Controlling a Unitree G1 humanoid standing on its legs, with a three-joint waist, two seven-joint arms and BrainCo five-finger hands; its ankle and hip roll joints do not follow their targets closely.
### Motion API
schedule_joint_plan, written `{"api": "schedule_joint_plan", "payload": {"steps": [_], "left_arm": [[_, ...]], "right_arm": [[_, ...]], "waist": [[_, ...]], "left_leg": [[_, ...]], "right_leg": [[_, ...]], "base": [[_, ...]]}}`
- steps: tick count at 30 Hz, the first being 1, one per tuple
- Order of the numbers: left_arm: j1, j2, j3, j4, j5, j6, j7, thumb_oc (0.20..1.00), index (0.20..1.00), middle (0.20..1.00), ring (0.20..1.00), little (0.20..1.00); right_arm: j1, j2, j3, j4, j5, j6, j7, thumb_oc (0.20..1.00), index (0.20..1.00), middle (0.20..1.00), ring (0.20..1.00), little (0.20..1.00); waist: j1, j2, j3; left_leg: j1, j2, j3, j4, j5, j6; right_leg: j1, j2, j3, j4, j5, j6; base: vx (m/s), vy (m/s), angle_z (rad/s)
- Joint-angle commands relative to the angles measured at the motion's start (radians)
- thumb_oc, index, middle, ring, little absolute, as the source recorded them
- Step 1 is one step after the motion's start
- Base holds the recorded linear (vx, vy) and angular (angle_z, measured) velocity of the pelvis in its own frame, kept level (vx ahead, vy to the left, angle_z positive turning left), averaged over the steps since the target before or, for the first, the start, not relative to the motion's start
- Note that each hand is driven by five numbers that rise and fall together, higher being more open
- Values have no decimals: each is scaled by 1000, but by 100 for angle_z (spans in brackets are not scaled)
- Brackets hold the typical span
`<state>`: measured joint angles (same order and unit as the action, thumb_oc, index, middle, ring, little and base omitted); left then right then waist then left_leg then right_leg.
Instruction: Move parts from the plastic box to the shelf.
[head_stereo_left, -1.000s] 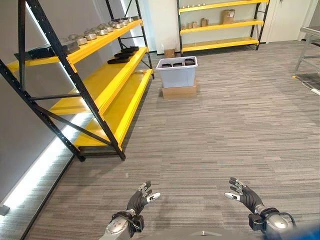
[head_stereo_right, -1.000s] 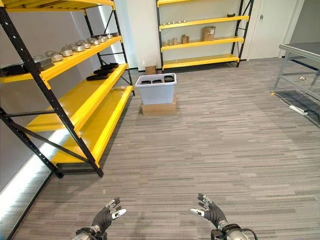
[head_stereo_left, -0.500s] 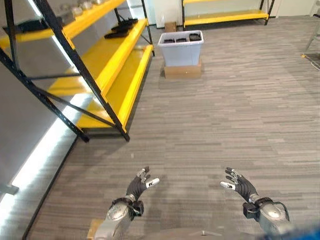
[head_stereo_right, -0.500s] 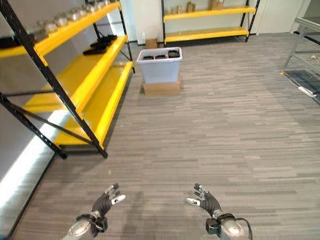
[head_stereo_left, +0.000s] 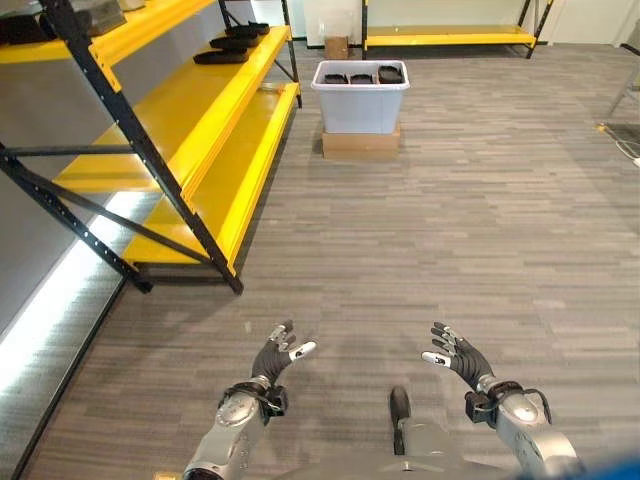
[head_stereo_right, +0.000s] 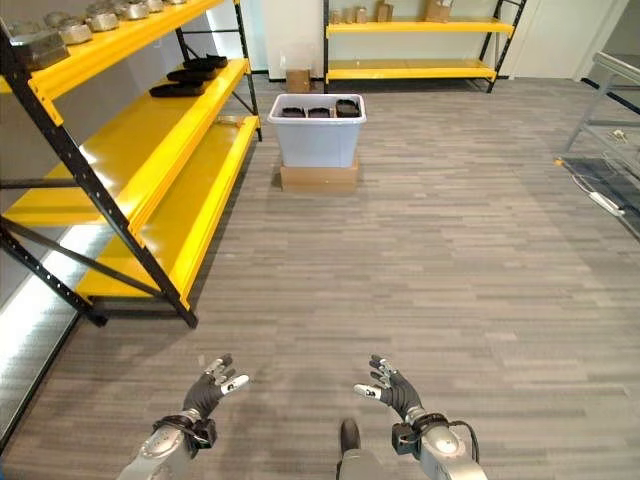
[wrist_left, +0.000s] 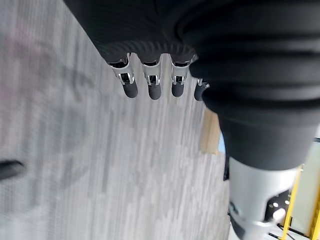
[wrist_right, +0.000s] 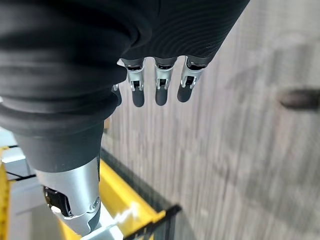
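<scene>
A pale grey plastic box (head_stereo_left: 361, 98) stands far ahead on a flat cardboard base (head_stereo_left: 360, 142), with dark parts (head_stereo_left: 362, 77) lying in it. The yellow shelf rack (head_stereo_left: 190, 110) runs along the left, with black parts (head_stereo_left: 232, 42) on its middle level. My left hand (head_stereo_left: 273, 356) and right hand (head_stereo_left: 457, 356) hover low over the floor near me, both open with fingers spread and empty. The wrist views show straight fingers (wrist_left: 141, 82) of the left hand and fingers (wrist_right: 158, 84) of the right hand above bare floor.
Grey metal parts (head_stereo_right: 60, 28) sit on the rack's upper level. A second yellow shelf (head_stereo_left: 445, 38) stands at the far wall, with a small cardboard box (head_stereo_left: 337, 46) beside it. A metal table frame (head_stereo_right: 610, 95) is at the right. Grey plank floor lies between me and the box.
The camera has tilted down and shifted, so the box and rack sit higher in view. Both hands stay open and low, drawn slightly inward.
</scene>
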<state>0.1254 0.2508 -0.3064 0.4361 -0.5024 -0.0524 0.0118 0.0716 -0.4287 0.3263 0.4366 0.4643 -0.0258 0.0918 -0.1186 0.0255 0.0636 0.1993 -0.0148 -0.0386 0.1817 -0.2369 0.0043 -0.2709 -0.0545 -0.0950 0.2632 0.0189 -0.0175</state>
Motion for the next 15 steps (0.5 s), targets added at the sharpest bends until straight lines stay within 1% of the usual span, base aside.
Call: {"api": "schedule_joint_plan", "payload": {"steps": [1,2,3,4,5,6,7,8,9,11,12,13,14,15], "left_arm": [[-31,50,55,-85,-48,-51,19,1000,1000,1000,1000,1000],[-31,50,55,-85,-48,-51,19,1000,1000,1000,1000,1000],[-33,48,53,-89,-51,-48,21,1000,1000,1000,1000,1000],[-31,56,58,-109,-57,-41,25,1000,1000,1000,1000,1000],[-30,57,58,-115,-60,-39,28,1000,1000,1000,1000,1000],[-30,57,57,-116,-60,-39,28,1000,1000,1000,1000,1000],[-27,56,60,-119,-60,-37,30,1000,1000,1000,1000,1000],[-26,54,60,-121,-59,-36,31,1000,1000,1000,1000,1000],[-26,57,57,-127,-55,-38,32,1000,1000,1000,1000,1000],[-31,56,56,-116,-52,-45,29,1000,1000,1000,1000,1000],[-33,53,54,-96,-48,-57,30,1000,1000,1000,1000,1000],[-32,54,57,-94,-48,-64,30,1000,1000,1000,1000,1000],[-28,51,60,-92,-45,-68,35,1000,1000,1000,1000,1000],[-27,49,66,-97,-51,-72,36,1000,1000,1000,1000,1000]], "right_arm": [[-14,-25,-10,-97,28,-47,-5,1000,1000,1000,1000,1000],[-14,-25,-10,-97,28,-47,-5,1000,1000,1000,1000,1000],[-13,-30,-10,-92,31,-50,-13,1000,1000,1000,1000,1000],[-13,-38,-17,-96,28,-54,-24,1000,1000,1000,1000,1000],[-13,-40,-18,-95,24,-57,-31,1000,1000,1000,1000,1000],[-13,-40,-18,-95,24,-57,-31,1000,1000,1000,1000,1000],[-16,-39,-17,-93,21,-56,-38,1000,1000,1000,1000,1000],[-19,-41,-27,-93,23,-59,-48,1000,1000,1000,1000,1000],[-23,-51,-39,-106,30,-64,-59,1000,1000,1000,1000,1000],[-28,-49,-48,-97,29,-74,-69,1000,1000,1000,1000,1000],[-27,-40,-47,-75,18,-87,-74,1000,1000,1000,1000,1000],[-25,-35,-47,-71,9,-89,-73,1000,1000,1000,1000,1000],[-23,-30,-44,-59,0,-93,-74,1000,1000,1000,1000,1000],[-20,-30,-51,-66,0,-92,-69,1000,1000,1000,1000,1000]], "waist": [[-22,7,5],[-22,7,5],[-16,2,7],[10,-25,32],[19,-36,47],[19,-33,49],[30,-43,61],[47,-55,80],[75,-66,111],[91,-73,116],[116,-57,121],[136,-47,115],[144,-45,112],[140,-45,110]], "left_leg": [[28,120,-34,119,154,-32],[27,120,-34,120,154,-32],[-50,137,-36,301,264,-34],[-166,142,-44,539,368,-27],[-208,143,-43,606,363,-13],[-209,145,-44,611,360,-13],[-251,138,-35,646,338,-1],[-334,107,-14,646,282,10],[-444,70,13,575,225,12],[-493,72,40,385,231,2],[-499,85,12,22,363,-40],[-475,85,-45,-180,421,-59],[-479,84,-78,-242,443,-74],[-479,89,-60,-227,453,-88]], "right_leg": [[-15,33,16,-63,11,73],[-16,33,15,-63,11,73],[45,66,22,-87,-21,33],[118,81,22,-123,-41,-7],[150,82,19,-139,-46,-18],[151,84,18,-139,-46,-18],[179,82,23,-153,-51,-23],[212,69,31,-172,-54,-16],[270,58,53,-186,-56,-3],[301,49,62,-212,-66,9],[351,71,82,-243,-84,21],[406,79,98,-265,-101,27],[434,82,113,-279,-117,33],[468,75,120,-291,-131,39]], "base": [[117,-93,0],[196,-186,-16],[372,-425,-26],[439,-503,2],[240,-316,39],[121,-127,9],[105,-75,-33],[241,-57,-57],[275,20,-24],[366,111,-28],[566,199,-83],[616,222,-101],[499,186,-86],[447,206,-90]]}}
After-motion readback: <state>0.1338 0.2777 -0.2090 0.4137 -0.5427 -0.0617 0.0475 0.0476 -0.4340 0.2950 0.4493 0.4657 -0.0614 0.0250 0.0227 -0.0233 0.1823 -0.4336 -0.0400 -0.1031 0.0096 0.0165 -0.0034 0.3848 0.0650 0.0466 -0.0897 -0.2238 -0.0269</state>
